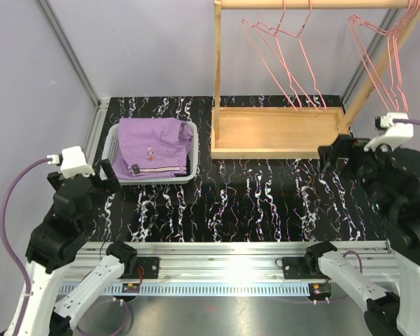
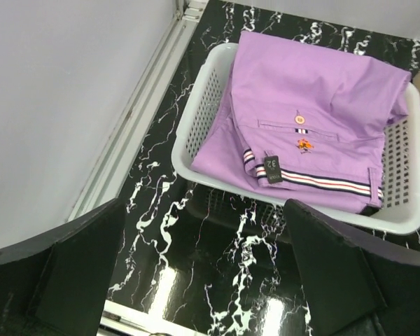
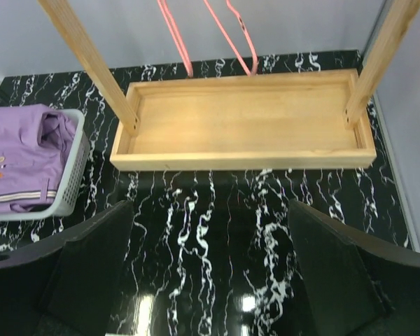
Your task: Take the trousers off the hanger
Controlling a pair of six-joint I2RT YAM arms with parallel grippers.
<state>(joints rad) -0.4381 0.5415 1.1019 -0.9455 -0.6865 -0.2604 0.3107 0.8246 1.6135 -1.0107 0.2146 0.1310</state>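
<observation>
Top external view: the light purple trousers [image 1: 152, 143] lie folded inside the white basket [image 1: 112, 143], off any hanger. The pink wire hangers [image 1: 283, 56] hang bare on the wooden rack [image 1: 276, 129], to the right of the basket and slightly farther back. Judged from this, the removal looks complete for the purple pair.

Left gripper [image 2: 206, 266]: fingers spread wide, nothing between them, poised just at the near side of the basket. Right gripper [image 3: 210, 266]: likewise spread wide and empty, well to the right of the basket, facing the rack.

Risks noted:
- The striped band [image 2: 315, 180] rests close along the basket's near rim. A forward move of the left gripper could snag this edge and drag the cloth out.
- The same move could strike the rim and shove the light basket across the table [image 1: 266, 196].
- The hangers hang loose, so a high sweep by the right arm could knock them off the rail.

Not established:
- The black pair is not identifiable. A dark patch at the right inner side of the basket may be cloth or shadow; it cannot be told which.
- The hanger hooks are partly cut off at the frame top.
- The right wrist view shows only the hangers' lower ends.
- Both grippers read poorly against the dark table from above.
</observation>
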